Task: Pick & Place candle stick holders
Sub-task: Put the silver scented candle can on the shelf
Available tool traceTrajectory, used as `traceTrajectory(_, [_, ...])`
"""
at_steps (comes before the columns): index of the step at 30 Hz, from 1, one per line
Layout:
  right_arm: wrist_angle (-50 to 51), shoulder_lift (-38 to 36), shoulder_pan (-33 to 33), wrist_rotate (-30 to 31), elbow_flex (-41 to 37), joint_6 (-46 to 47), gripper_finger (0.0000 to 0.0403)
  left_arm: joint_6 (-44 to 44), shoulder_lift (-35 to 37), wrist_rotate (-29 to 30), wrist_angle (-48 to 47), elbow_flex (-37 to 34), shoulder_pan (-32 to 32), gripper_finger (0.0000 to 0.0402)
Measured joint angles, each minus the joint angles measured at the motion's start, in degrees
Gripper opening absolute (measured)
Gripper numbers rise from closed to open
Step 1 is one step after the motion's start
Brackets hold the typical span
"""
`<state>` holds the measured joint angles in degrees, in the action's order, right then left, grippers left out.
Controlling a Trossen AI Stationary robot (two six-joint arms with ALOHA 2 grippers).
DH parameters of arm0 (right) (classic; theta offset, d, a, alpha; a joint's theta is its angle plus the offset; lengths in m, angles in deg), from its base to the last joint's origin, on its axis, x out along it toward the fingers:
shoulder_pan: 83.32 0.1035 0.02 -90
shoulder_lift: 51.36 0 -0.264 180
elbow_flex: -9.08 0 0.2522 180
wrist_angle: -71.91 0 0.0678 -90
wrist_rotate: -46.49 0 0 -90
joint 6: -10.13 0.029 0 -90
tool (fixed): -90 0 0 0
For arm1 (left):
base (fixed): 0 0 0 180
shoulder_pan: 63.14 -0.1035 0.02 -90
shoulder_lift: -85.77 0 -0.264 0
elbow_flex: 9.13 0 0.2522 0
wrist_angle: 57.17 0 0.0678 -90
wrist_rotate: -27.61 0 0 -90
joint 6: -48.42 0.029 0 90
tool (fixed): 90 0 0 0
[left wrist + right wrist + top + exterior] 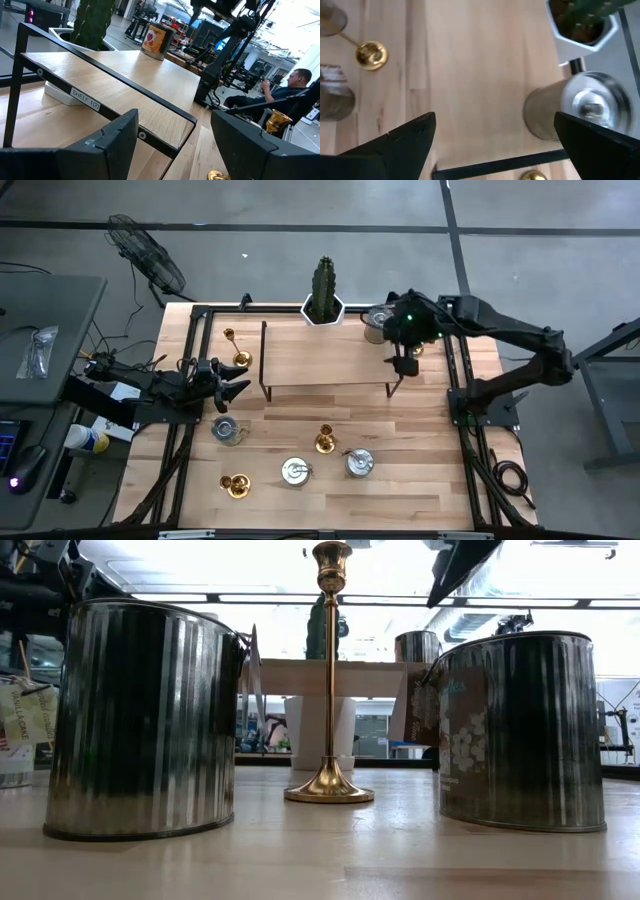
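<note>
Several gold candle stick holders stand on their round bases on the table: one at the far left (229,335) (241,358), one at the far right, one in the middle (325,440), one near the front left (235,485). The middle one shows tall and upright in the low view (328,670). My left gripper (243,383) hangs open and level at the table's left, beside the shelf's left end, holding nothing. My right gripper (401,375) is open high over the shelf's right end, slanting down, with nothing between its fingers (495,145).
A black-framed wooden shelf (325,355) spans the table's far middle. Behind it stands a cactus in a white pot (322,295), and on it a lidded tin (377,322). Three silver tins (228,430) (295,472) (359,463) stand in the near half. A person (295,80) sits beyond the table.
</note>
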<state>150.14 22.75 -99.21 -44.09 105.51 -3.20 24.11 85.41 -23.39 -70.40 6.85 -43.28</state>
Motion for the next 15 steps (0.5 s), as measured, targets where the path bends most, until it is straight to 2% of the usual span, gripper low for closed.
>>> traceTrajectory(5, [-2.5, -4.2, 3.9, 0.6, -5.3, 0.8, 0.0398, 0.0, 0.0, 0.0, 0.0, 0.0, 0.0, 0.0245])
traceTrajectory(15, [-4.6, -12.0, 16.3, 2.6, -13.0, 10.0, 0.0398, 0.0, 0.0, 0.0, 0.0, 0.0, 0.0, 0.0245])
